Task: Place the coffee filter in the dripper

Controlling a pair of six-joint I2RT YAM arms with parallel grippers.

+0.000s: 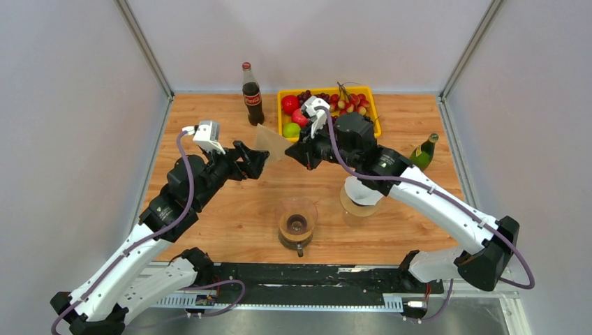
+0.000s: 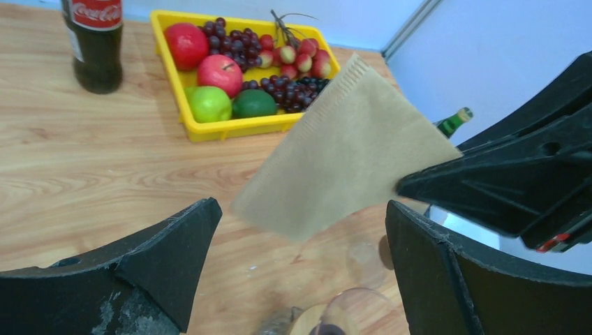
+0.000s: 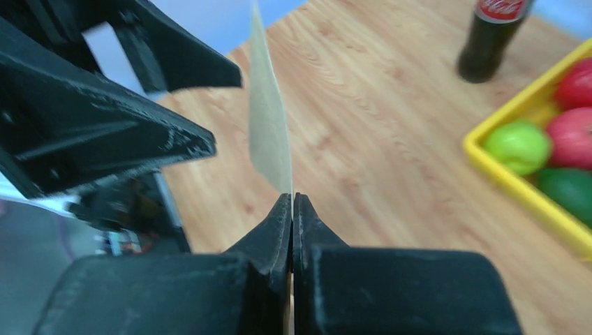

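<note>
The brown paper coffee filter (image 1: 271,143) hangs in the air between the two grippers, above the table's middle. My right gripper (image 1: 299,151) is shut on its right corner; in the right wrist view the filter (image 3: 271,125) stands edge-on out of the closed tips (image 3: 292,202). My left gripper (image 1: 255,162) is open, and the filter (image 2: 342,153) sits just ahead of its spread fingers (image 2: 174,258) without touching them. The glass dripper (image 1: 297,222) with a wooden collar stands on the table below, nearer the front, and its rim shows in the left wrist view (image 2: 349,314).
A cola bottle (image 1: 252,98) stands at the back. A yellow tray (image 1: 327,89) of fruit is beside it. A green bottle (image 1: 424,152) stands at the right. A tan round object (image 1: 359,201) lies partly under the right arm.
</note>
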